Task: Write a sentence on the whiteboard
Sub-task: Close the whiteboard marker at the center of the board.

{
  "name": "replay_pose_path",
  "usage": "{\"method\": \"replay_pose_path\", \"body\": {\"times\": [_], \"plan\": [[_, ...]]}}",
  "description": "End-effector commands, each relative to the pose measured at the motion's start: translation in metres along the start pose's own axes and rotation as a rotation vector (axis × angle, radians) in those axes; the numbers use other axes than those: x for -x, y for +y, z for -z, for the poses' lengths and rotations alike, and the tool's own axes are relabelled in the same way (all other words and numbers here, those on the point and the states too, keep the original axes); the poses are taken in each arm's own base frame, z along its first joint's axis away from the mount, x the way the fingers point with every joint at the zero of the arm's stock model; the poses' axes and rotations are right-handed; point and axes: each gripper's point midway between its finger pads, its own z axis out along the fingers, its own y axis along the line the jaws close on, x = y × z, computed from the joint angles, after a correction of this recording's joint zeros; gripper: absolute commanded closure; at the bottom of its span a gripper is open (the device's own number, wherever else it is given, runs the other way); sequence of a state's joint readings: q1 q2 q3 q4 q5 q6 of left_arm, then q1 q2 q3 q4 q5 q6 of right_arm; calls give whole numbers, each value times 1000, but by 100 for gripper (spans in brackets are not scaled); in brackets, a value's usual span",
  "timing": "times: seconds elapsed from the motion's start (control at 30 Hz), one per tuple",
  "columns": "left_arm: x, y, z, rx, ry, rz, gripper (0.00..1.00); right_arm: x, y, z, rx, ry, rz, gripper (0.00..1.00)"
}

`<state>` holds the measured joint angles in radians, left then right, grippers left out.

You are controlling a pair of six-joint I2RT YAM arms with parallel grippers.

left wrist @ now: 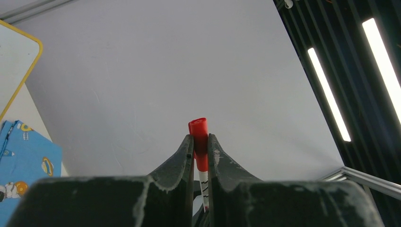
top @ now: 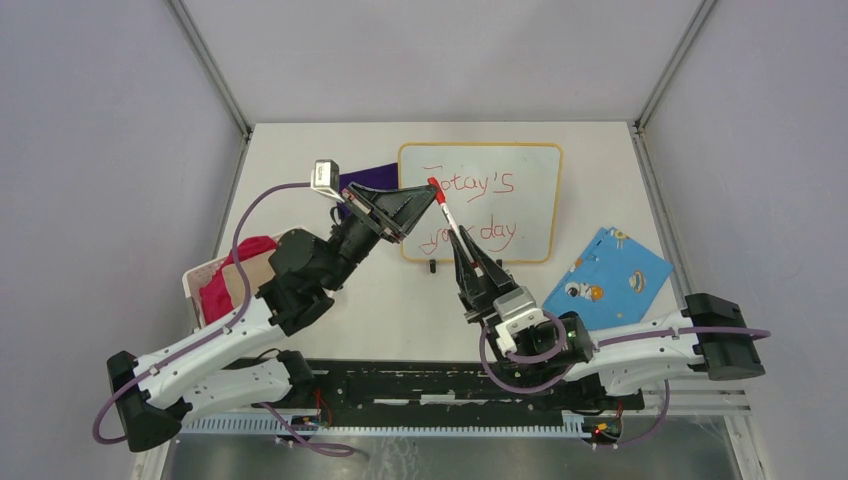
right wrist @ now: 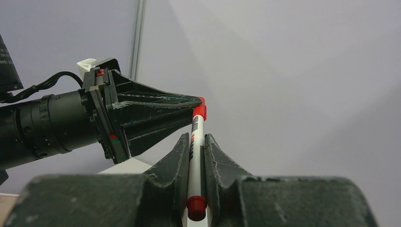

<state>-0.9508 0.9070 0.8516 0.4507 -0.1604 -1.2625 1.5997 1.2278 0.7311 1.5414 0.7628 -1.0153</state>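
Your whiteboard (top: 535,200) sits at the far middle of the table (top: 400,310), with the red sentence (top: 470,186) on it in two lines. Your left gripper (left wrist: 200,142) is pinched tight on the marker's red cap (left wrist: 198,126). Your right gripper (right wrist: 197,144) is closed around the white marker barrel (right wrist: 197,127), and both are at the board's left side.

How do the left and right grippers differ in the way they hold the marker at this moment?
The left gripper has its jaws shut on the red cap of the marker; the right gripper has its jaws shut lower, on the white barrel. In the top view, the left gripper reaches in from the left, across the marker; the right gripper comes from the near side, nearly along it. Both grip the same marker over the whiteboard.
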Motion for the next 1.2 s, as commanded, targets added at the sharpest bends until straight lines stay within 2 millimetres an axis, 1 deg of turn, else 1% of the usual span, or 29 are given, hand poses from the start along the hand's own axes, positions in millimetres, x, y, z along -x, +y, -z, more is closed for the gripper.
{"method": "replay_pose_path", "body": {"times": [0.0, 0.07, 0.3, 0.5, 0.8, 1.07, 1.17], "plan": [[-21, -39, 10, -128, 117, -52, 93, 26, -59, 1, -230, -130, -277, 100], [-20, -40, 11, -131, 112, -57, 90, 27, -59, 1, -226, -136, -279, 100], [-19, -41, 11, -133, 106, -62, 88, 30, -58, 0, -222, -146, -289, 100], [-17, -43, 12, -137, 99, -63, 80, 34, -59, -1, -217, -165, -311, 100], [-14, -45, 12, -136, 86, -69, 76, 37, -59, -1, -211, -182, -329, 100], [-11, -48, 11, -139, 73, -78, 64, 40, -59, 0, -196, -196, -347, 100], [-9, -47, 11, -130, 66, -83, 54, 40, -60, 1, -190, -197, -354, 100]]}}
